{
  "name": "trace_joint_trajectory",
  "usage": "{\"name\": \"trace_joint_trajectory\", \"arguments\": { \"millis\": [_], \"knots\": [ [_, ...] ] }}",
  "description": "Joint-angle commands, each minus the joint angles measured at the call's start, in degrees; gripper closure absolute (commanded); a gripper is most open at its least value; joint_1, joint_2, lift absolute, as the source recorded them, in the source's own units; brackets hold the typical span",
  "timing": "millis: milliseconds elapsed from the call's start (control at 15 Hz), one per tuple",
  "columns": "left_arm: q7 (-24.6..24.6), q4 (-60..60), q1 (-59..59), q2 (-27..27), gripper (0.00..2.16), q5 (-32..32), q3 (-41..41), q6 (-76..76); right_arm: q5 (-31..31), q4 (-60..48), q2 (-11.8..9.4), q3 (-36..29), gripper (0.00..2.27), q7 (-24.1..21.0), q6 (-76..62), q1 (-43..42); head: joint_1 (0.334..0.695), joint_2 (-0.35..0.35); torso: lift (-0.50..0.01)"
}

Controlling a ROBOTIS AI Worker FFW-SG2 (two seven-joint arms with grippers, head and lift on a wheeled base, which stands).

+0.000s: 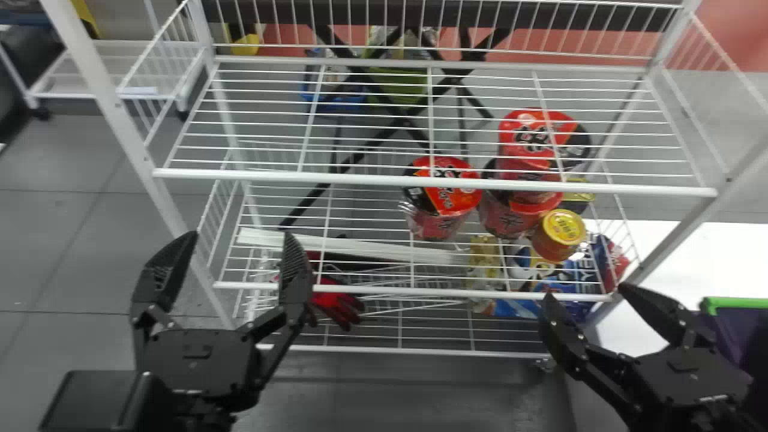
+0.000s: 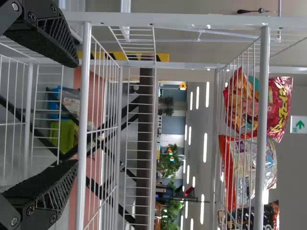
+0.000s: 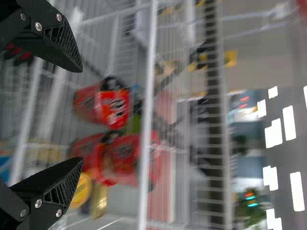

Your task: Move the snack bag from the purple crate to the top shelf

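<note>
Evidently, the right tool (image 1: 585, 293) gapes wide, the purple crate (image 1: 739, 302) to its right.

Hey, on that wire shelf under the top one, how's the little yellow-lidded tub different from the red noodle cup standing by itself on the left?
The yellow-lidded tub is smaller, while the red noodle cup is wider. The tub's lid is plain yellow with some print; the noodle cup's is red and black. The tub sits nearer the shelf's front rail than the noodle cup. Both stand upright with round lids.
</note>
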Motion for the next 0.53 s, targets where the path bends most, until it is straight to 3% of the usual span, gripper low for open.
{"name": "trace_joint_trajectory", "arguments": {
  "millis": [0,133,333,467],
  "knots": [
    [0.0,1.3,-0.1,0.1,0.11,-0.2,-0.6,-1.0,-0.4,-5.4,1.2,-5.4,0.18,0.0,12.6,-0.9,0.695,-0.095,-0.454],
    [0.0,1.8,-0.4,0.1,0.11,-0.1,-0.7,-1.7,-0.9,-8.7,1.2,-11.6,0.18,1.2,26.2,-5.0,0.695,-0.152,-0.454],
    [0.6,2.9,-0.6,0.5,0.1,-0.6,-1.2,-2.9,-0.8,-9.3,1.2,-21.7,0.18,2.8,54.6,-19.4,0.695,-0.273,-0.454],
    [0.6,3.1,-0.8,1.5,0.1,-0.7,-1.8,-3.6,-1.1,-9.1,1.2,-29.9,0.18,5.5,54.6,-26.8,0.695,-0.35,-0.454]
  ]
}}
